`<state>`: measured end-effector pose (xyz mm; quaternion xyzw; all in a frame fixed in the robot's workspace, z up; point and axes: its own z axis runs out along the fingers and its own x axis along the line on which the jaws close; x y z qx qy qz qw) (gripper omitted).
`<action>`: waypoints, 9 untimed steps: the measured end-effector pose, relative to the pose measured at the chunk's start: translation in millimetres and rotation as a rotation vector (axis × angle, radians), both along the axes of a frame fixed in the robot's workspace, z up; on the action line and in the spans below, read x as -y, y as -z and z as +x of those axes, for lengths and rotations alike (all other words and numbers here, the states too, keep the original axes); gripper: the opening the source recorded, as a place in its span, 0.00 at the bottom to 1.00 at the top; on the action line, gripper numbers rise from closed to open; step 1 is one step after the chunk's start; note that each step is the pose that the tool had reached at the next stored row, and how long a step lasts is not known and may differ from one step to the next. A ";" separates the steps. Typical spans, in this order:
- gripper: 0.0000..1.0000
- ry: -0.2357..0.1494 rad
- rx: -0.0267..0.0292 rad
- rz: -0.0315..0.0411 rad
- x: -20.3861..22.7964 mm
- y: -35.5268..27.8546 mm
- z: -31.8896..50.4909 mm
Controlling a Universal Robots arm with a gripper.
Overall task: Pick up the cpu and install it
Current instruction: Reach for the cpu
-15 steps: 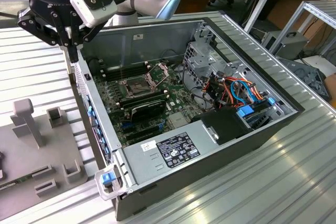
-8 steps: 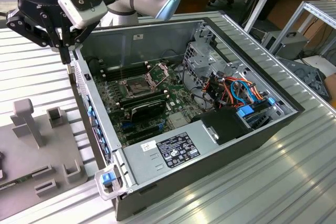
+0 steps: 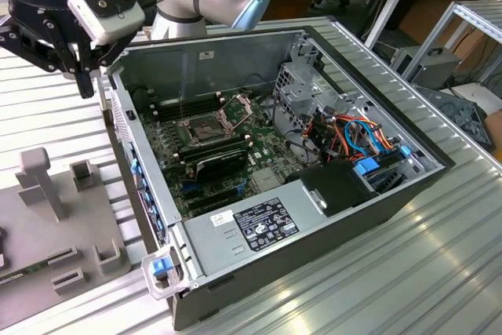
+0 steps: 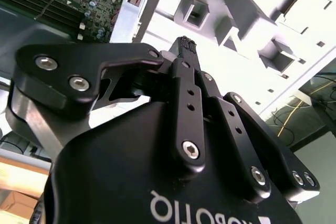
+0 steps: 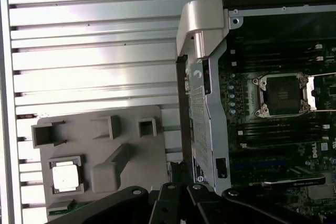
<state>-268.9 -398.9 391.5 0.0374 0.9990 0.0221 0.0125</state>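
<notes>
The gripper (image 3: 84, 90) is hanging in the exterior view's upper left, jaws clenched on nothing. The cpu (image 5: 66, 176) is lying in a pocket of the tray (image 3: 47, 233), lower left in that frame. Descending clenched, the fingers would be jabbing the chip. Carried tilted, it would be risking a clip on the case wall (image 5: 202, 103) or bent pins in the socket (image 3: 202, 125).

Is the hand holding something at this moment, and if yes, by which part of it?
Nothing is held. The hand is empty beside the computer case, and the cpu lies in its pocket on the gray tray, apart from the hand.
</notes>
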 end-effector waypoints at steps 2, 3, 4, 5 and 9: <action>0.11 0.000 0.0000 0.0000 0.0 0.1 -4.5; 0.11 0.000 0.0000 -0.0001 0.0 0.2 -6.9; 0.11 0.000 0.0000 0.0000 0.0 0.3 -9.1; 0.11 0.000 0.0000 0.0000 0.0 0.4 -11.2; 0.11 0.000 0.0001 0.0000 0.0 0.8 -19.5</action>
